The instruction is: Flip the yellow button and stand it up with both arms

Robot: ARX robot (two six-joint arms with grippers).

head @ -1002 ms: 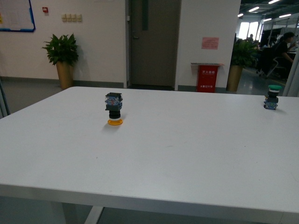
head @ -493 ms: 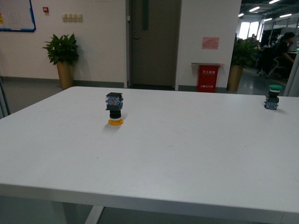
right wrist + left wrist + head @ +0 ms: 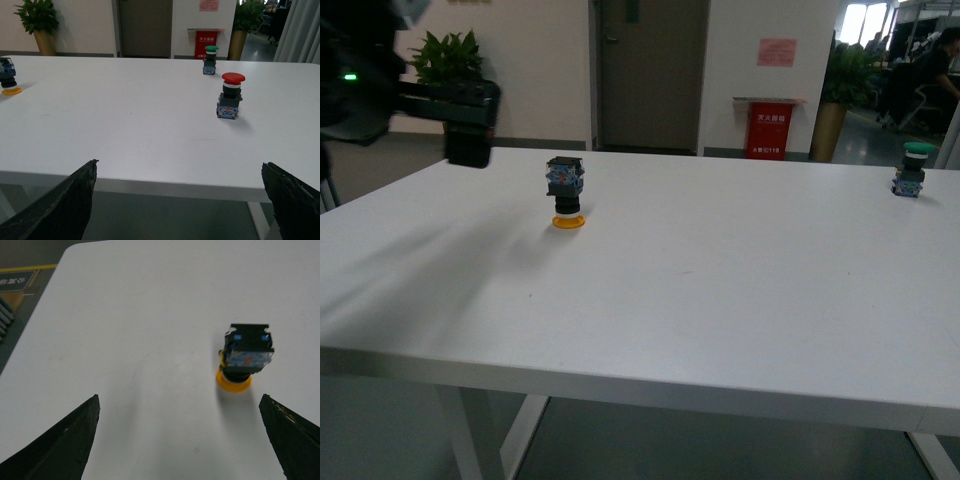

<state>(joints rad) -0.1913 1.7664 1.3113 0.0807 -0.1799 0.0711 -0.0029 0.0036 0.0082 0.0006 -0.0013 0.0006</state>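
I see the yellow button (image 3: 566,192) cap-down on the table (image 3: 720,300), body up. The left gripper (image 3: 178,398) hangs near it, spread wide, released. The right gripper (image 3: 179,164) is likewise released, well apart.

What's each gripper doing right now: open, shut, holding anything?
Left gripper: open, empty; the yellow button stands beyond its fingertips, untouched.
Right gripper: open, empty.
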